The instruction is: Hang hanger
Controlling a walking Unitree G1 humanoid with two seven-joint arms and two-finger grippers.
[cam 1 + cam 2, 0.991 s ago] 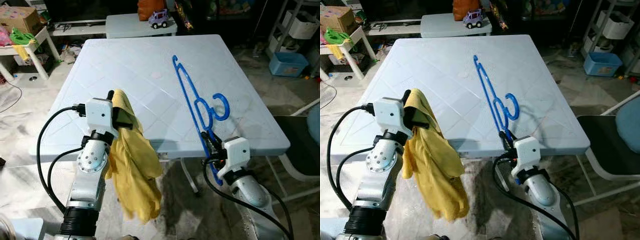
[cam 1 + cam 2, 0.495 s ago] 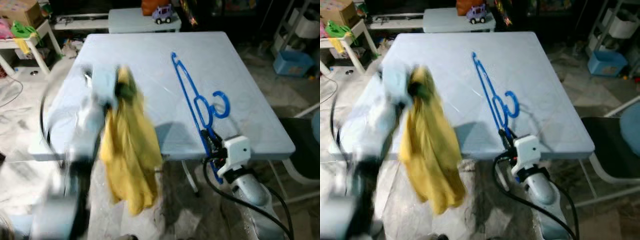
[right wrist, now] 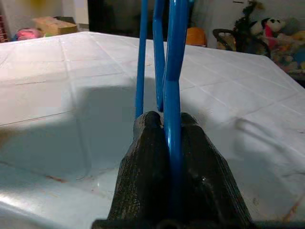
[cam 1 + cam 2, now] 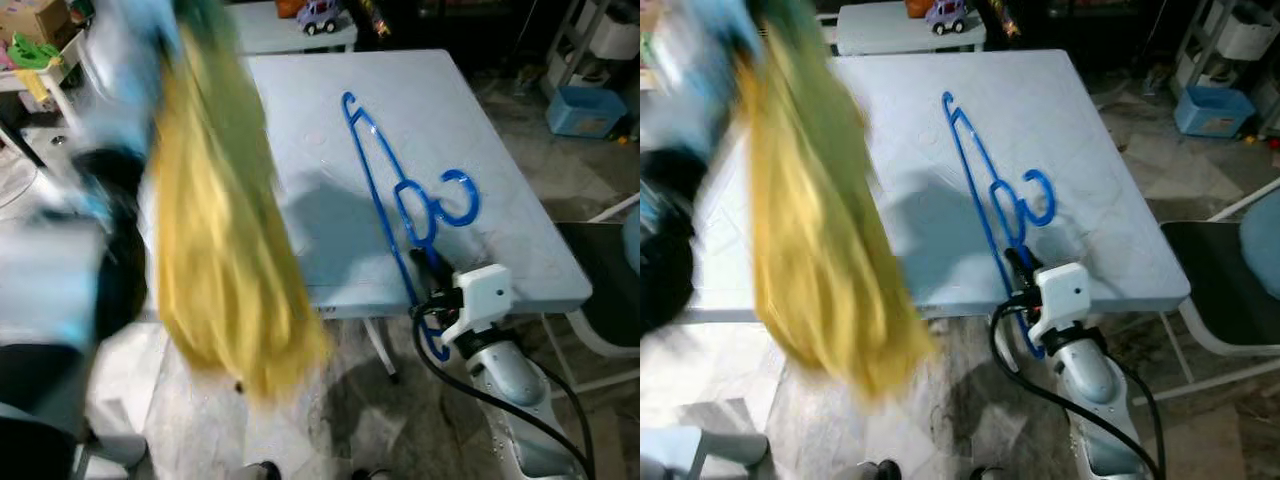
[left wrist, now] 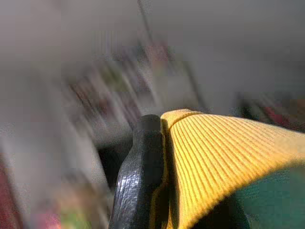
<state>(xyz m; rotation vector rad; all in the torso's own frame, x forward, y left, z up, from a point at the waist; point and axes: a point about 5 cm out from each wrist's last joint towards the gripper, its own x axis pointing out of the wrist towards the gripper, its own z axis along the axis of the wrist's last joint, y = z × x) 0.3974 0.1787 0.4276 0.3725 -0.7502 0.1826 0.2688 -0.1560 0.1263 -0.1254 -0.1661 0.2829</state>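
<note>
Blue hanger stood over the right part of the pale blue bench, and its lower end was pinched in the right claw at the near edge of the bench. From there the thin plastic frame rose forward over the top, and the hook curled toward the right side about halfway along the frame. In the right wrist view the two black fingers were closed tight on the blue bar, one finger on each side of it, and the bench lay just behind them.

On the left side, the left arm was raised high and close to the camera, very blurred. A yellow cloth hung down from it in front of the left part of the bench, reaching below the bench edge. In the left wrist view one black finger of the left claw pressed against the ribbed yellow cloth, so this claw was gripping the cloth.

Behind the bench stood a smaller table with a toy car on it. At the right were a blue box on the floor and a dark chair seat.
</note>
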